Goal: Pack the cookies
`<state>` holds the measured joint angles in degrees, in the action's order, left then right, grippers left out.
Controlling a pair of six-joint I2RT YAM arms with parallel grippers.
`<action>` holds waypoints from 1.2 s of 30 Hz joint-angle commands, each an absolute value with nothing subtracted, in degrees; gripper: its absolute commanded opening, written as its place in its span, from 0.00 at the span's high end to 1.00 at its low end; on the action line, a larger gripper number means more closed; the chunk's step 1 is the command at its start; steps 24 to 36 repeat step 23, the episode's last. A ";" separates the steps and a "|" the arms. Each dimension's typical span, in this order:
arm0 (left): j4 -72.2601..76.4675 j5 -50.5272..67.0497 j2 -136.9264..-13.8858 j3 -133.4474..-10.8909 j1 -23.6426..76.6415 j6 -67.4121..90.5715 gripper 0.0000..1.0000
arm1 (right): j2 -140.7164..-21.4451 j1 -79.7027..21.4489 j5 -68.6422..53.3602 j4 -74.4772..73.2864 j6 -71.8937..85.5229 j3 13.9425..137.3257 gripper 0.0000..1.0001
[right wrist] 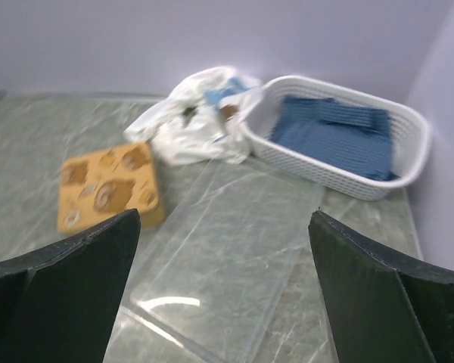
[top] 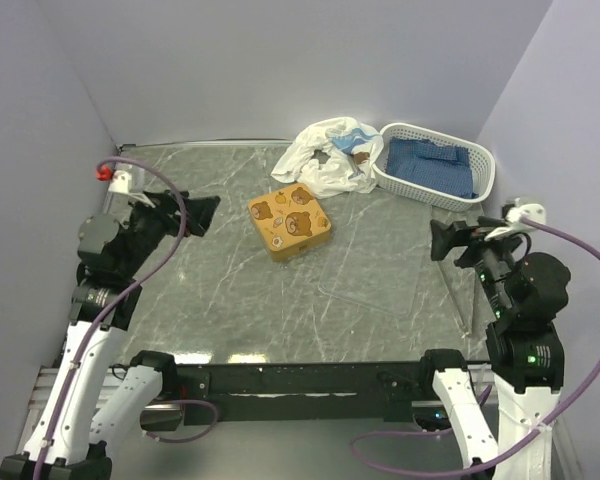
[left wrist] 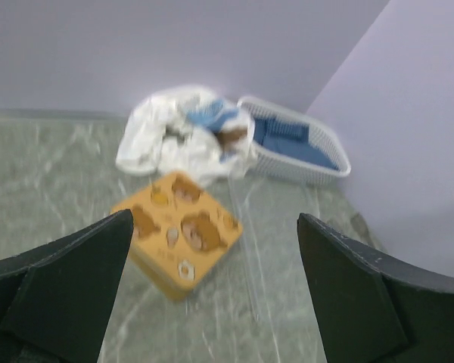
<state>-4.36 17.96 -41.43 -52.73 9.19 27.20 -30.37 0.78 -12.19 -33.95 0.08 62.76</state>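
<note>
Left claw (top: 202, 213): raised over the left side of the table (top: 230, 320), fingers spread wide, nothing between them.

Square golden tin (top: 289, 221): flat on the table near the middle, turned cornerwise, brown bear shapes on top.

Crumpled white bag (top: 320, 150): just behind the tin, against the basket. A brown patch (top: 361, 158) shows in its folds. It could be the cookies, but it is too blurred to tell, and no loose cookies can be made out elsewhere.

White basket (top: 435, 197): far right corner, folded blue cloth (top: 430, 165) inside.

Right claw (top: 442, 240): above the right edge, fingers released and wide, empty.
</note>
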 commanded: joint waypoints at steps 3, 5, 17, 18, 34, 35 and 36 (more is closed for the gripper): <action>-15.55 19.25 -37.18 -50.63 8.88 26.37 0.04 | -28.39 4.22 1.48 -33.40 8.70 67.15 0.00; -16.61 19.07 -36.04 -50.36 8.88 26.10 0.04 | -27.78 4.31 3.24 -33.58 8.88 66.80 0.00; -19.87 18.02 -34.28 -49.92 8.88 23.55 0.03 | -27.33 4.57 6.85 -31.29 5.80 64.86 0.00; -19.60 18.28 -34.45 -49.83 8.88 23.55 0.04 | -27.51 4.57 6.51 -31.20 5.45 65.04 0.00; -18.55 17.32 -35.51 -50.01 8.88 23.55 0.04 | -29.35 4.57 6.24 -29.97 1.07 66.18 0.00; -18.55 17.32 -35.51 -50.01 8.88 23.55 0.04 | -29.35 4.57 6.24 -29.97 1.07 66.18 0.00; -18.55 17.32 -35.51 -50.01 8.88 23.55 0.04 | -29.35 4.57 6.24 -29.97 1.07 66.18 0.00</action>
